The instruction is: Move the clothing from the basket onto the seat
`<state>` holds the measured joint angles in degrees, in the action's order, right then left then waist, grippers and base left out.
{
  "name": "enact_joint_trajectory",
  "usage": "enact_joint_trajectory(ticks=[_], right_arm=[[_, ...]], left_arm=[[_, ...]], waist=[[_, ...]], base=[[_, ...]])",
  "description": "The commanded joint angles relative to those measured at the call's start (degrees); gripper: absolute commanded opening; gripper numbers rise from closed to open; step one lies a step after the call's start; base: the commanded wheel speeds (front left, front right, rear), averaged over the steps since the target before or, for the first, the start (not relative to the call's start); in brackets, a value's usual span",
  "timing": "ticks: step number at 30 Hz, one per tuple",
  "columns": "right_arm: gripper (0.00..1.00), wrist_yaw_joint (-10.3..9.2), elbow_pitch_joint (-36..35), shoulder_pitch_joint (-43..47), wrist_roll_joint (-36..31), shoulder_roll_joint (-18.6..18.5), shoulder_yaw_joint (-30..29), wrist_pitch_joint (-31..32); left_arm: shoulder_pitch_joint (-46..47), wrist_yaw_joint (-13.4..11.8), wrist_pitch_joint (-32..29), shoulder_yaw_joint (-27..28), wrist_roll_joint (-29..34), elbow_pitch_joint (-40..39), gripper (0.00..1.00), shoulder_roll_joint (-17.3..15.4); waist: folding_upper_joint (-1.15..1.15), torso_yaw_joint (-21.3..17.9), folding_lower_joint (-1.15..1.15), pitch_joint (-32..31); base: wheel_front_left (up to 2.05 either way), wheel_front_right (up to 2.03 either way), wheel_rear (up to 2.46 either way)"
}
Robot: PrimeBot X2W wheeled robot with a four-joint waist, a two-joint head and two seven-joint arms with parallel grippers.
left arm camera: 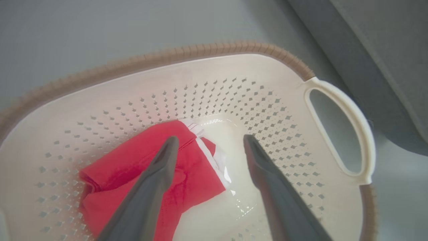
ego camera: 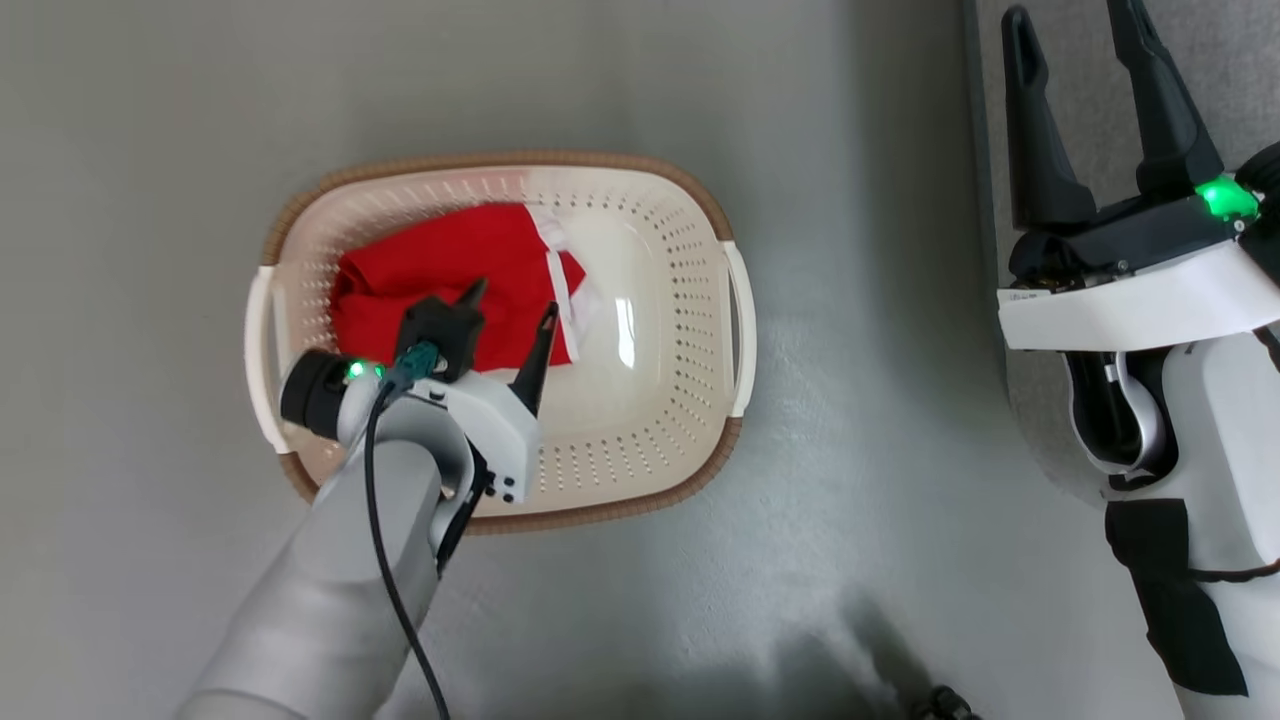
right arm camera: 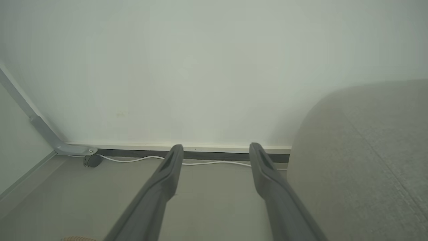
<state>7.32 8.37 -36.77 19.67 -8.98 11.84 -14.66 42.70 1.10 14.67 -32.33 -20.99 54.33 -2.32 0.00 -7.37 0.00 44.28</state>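
Note:
The cream basket (ego camera: 640,250) with a brown rim stands on the grey floor. Red clothing (ego camera: 440,265) with white trim lies bunched in its left half. My left gripper (ego camera: 512,300) hangs open above the garment, fingers spread. In the left wrist view the left gripper (left arm camera: 209,140) is open; one finger (left arm camera: 157,170) crosses over the red clothing (left arm camera: 197,174) and the other over the bare basket bottom (left arm camera: 230,214). My right gripper (ego camera: 1075,40) stands open at the upper right, over the edge of the grey seat (ego camera: 1090,120). The right gripper (right arm camera: 216,149) holds nothing, with the seat (right arm camera: 364,160) beside it.
Grey floor (ego camera: 860,420) surrounds the basket. The basket's white side handle (left arm camera: 347,130) faces the seat (left arm camera: 374,53). In the right wrist view a pale wall (right arm camera: 200,67) meets the floor at a dark skirting, and a white cable (right arm camera: 133,159) runs along it.

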Motion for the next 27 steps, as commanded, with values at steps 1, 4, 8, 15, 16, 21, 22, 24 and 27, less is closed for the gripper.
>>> enact_joint_trajectory(ticks=[1,4,8,15,16,21,22,24,27], right_arm=[[1.0,0.17,-1.79,0.38,0.26,0.38,1.05,-0.34],[1.0,0.17,-2.09,-0.2,0.33,0.59,1.36,-0.34],[1.0,0.17,-2.57,-0.62,0.39,0.98,1.63,-0.34],[1.0,0.17,-3.26,-1.09,0.41,1.62,2.03,-0.34],[1.0,0.17,-3.36,-1.17,0.42,1.67,2.1,-0.34],[1.0,0.17,-3.87,-1.5,0.54,1.96,2.24,-0.34],[1.0,0.17,-3.91,-1.51,0.57,2.04,2.31,-0.34],[1.0,0.17,-4.07,-1.54,0.62,2.26,2.47,-0.34],[1.0,0.17,-4.33,-1.46,0.7,2.54,2.76,-0.34]], left_arm=[[1.7,-0.53,0.33,-0.34,0.01,2.19,1.0,-0.55],[5.65,-1.14,-0.32,-3.76,0.45,7.21,1.0,-0.55],[10.08,-2.64,-1.76,-7.28,0.98,11.44,1.0,-0.55],[14.91,-4.94,-5.41,-11.22,2.13,16.01,1.0,-0.55],[15.57,-5.18,-6.28,-11.98,2.6,16.6,1.0,-0.55],[18.83,-6.79,-10.69,-16.41,6.57,18.66,1.0,-0.76],[19.3,-6.98,-11.87,-17.32,7.39,18.88,1.0,-1.03],[20.17,-7.31,-14.19,-19.13,9.06,19.19,1.0,-1.73],[20.99,-7.58,-17.19,-20.71,10.33,19.41,1.0,-2.61]], waist=[[0.0,-1.21,0.0,2.62],[0.0,-1.83,0.0,4.4],[0.0,-2.56,0.0,6.34],[0.0,-3.42,0.0,8.74],[0.0,-3.51,0.0,9.12],[0.0,-3.69,0.0,10.88],[0.0,-3.77,0.0,11.14],[0.0,-4.0,0.0,11.63],[0.0,-4.43,0.0,12.13]], base=[[0.0,0.0,0.0],[0.0,0.0,0.0],[0.0,0.0,0.0],[0.0,0.0,0.0],[0.0,0.0,0.0],[0.0,0.0,0.0],[0.0,0.0,0.0],[0.0,0.0,0.0],[0.0,0.0,0.0]])
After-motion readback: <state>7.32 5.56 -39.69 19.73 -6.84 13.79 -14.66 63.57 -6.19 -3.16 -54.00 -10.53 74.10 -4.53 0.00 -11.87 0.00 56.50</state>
